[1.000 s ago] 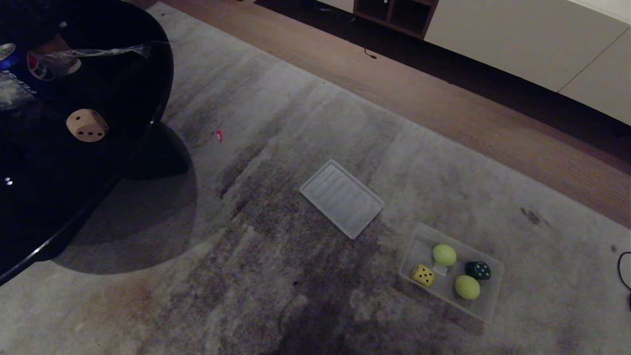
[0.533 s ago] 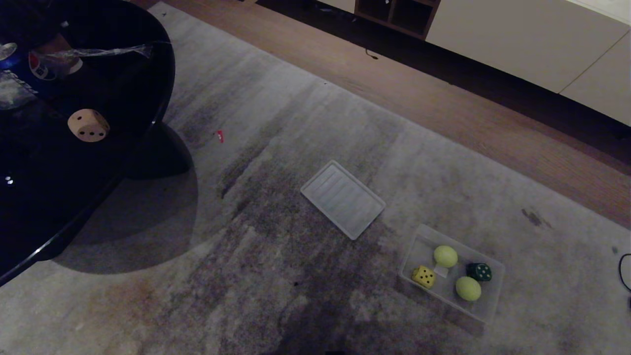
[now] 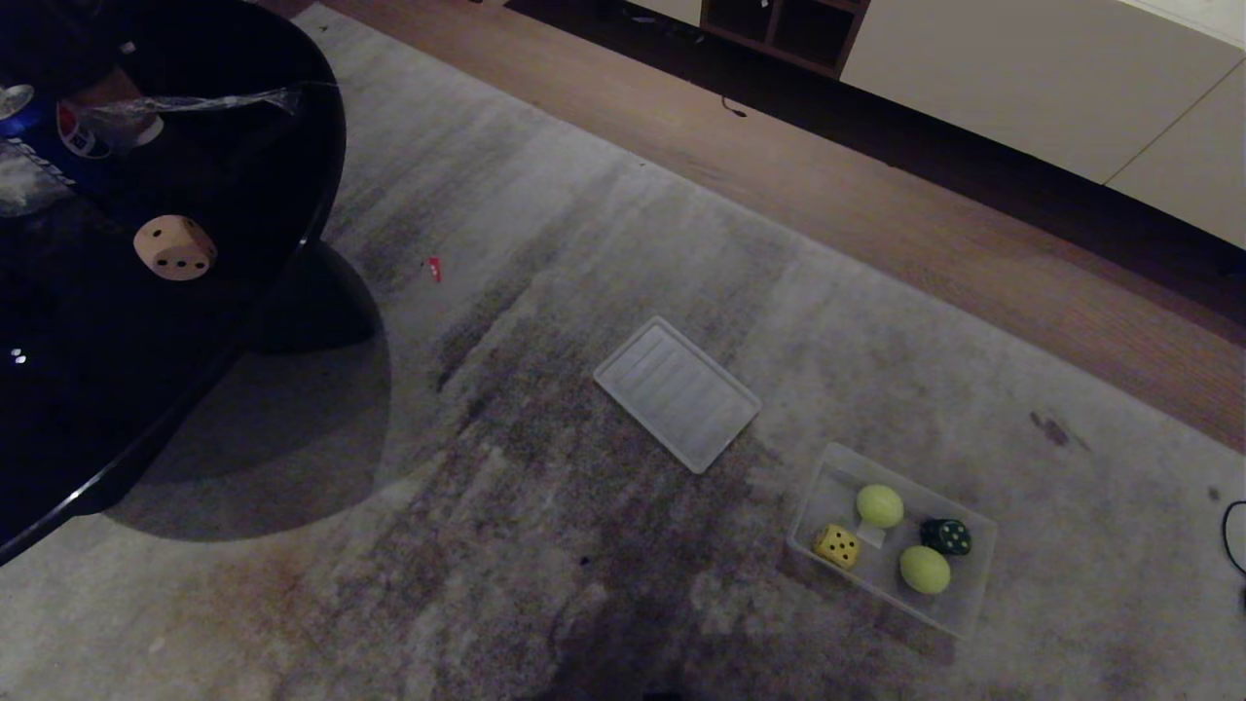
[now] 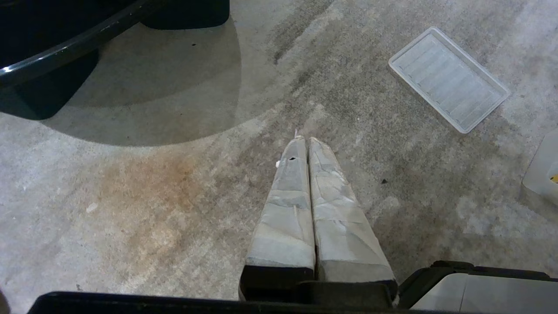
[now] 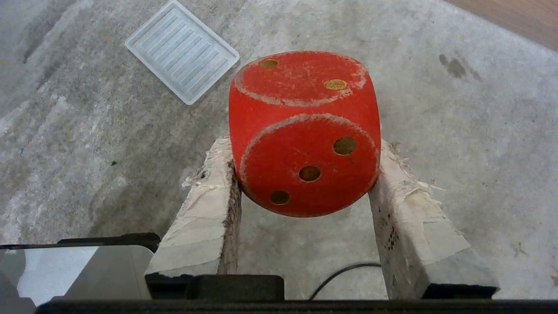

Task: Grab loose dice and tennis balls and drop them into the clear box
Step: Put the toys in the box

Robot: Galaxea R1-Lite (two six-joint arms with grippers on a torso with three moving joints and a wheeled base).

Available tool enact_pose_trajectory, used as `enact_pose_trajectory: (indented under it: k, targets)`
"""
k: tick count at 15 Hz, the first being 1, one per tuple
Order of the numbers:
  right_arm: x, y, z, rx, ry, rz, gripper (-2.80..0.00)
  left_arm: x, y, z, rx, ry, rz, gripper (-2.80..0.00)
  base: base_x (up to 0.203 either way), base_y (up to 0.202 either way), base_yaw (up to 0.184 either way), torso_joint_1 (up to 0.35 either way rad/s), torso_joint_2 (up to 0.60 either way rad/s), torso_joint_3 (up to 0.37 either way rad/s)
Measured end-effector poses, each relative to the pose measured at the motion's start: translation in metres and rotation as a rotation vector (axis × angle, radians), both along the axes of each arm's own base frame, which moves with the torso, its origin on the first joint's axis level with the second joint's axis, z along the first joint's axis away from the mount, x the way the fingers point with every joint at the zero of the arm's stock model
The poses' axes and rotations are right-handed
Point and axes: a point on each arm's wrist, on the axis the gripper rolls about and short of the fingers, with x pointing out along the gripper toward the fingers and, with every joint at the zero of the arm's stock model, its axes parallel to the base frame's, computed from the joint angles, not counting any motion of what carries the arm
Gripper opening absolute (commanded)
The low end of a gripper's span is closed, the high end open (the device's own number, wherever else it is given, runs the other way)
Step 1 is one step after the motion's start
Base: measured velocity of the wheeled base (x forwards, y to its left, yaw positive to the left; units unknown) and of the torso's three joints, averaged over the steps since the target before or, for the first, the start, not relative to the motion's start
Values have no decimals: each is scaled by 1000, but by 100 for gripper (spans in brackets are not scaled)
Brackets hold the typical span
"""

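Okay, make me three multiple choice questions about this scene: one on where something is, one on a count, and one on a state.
1. Where is the cream die?
A. in the clear box
B. on the dark table
C. on the ribbed lid

2. How many tennis balls lie in the clear box?
A. one
B. two
C. four

3. What is the right end effector doing?
A. gripping the red die
B. standing open and empty
C. gripping a tennis ball

Answers:
1 B: in the head view the cream die sits on the dark table, far from the box.
2 B: two yellow-green balls show inside the box, with a yellow die and a dark die.
3 A: the right wrist view shows the red die clamped between the fingers.
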Motion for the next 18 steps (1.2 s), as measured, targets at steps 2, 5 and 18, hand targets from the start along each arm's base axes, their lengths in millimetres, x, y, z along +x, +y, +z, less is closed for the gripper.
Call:
enact_pose_trajectory:
  k: [2,5,18]
  targets:
    - [0,0,0,0,0,0,-280,0,0,0,4,1,-1,-280,0,0,0,0,0,0]
    - [0,0,0,1,0,0,-280,0,0,0,9,1,-5,-280,0,0,0,0,0,0]
    - [0,0,0,1,0,0,-280,0,0,0,14,0,-5,-280,0,0,0,0,0,0]
